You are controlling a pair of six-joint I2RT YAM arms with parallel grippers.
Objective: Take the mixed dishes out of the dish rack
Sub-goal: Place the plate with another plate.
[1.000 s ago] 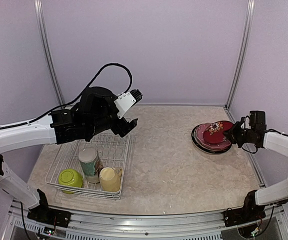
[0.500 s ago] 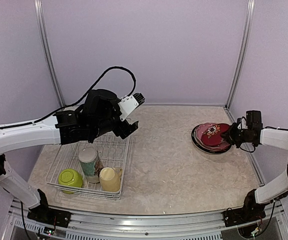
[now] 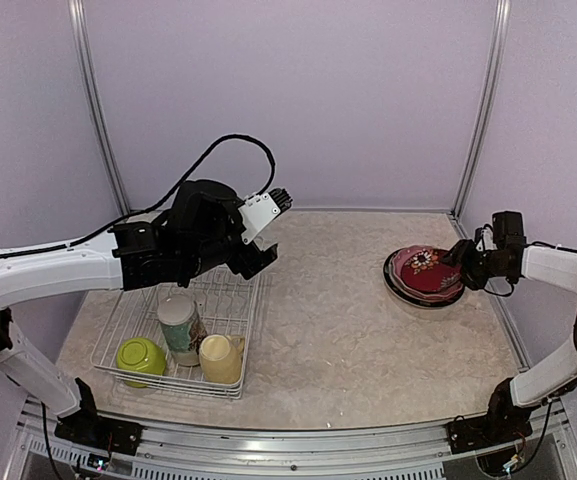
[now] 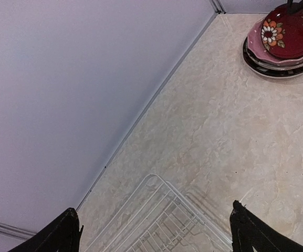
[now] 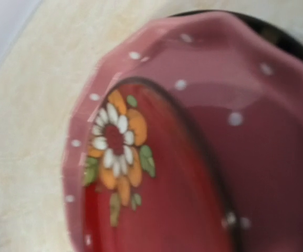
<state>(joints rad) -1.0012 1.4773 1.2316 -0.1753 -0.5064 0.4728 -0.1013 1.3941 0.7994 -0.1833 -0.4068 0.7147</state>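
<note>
Dish rack (image 3: 173, 381) near left, holding lime-green bowl (image 3: 140, 357), pale yellow mug (image 3: 220, 358) and white floral mug (image 3: 178, 322); over its far edge, left gripper (image 3: 258, 255), fingers wide, empty; far right, dark red plate (image 3: 430, 268) flat, face up, atop pink dotted plate (image 3: 400, 268), right gripper (image 3: 460, 262) at its rim, finger spread indiscernible.

We're in a robot test cell here, a lab and no kitchen: plain lilac walls (image 3: 298, 100) close in three sides, with bare aluminium posts (image 3: 480, 110) in the corners. A metal rail (image 3: 288, 447) runs along the near edge, with the left arm (image 3: 48, 272) and right arm (image 3: 566, 277) bolted by it. A black cable (image 3: 218, 138) loops free. The table (image 3: 338, 340) has a marble-look top. The wire dish rack (image 3: 240, 325) and stacked plates (image 3: 423, 275) are probably just props.
</note>
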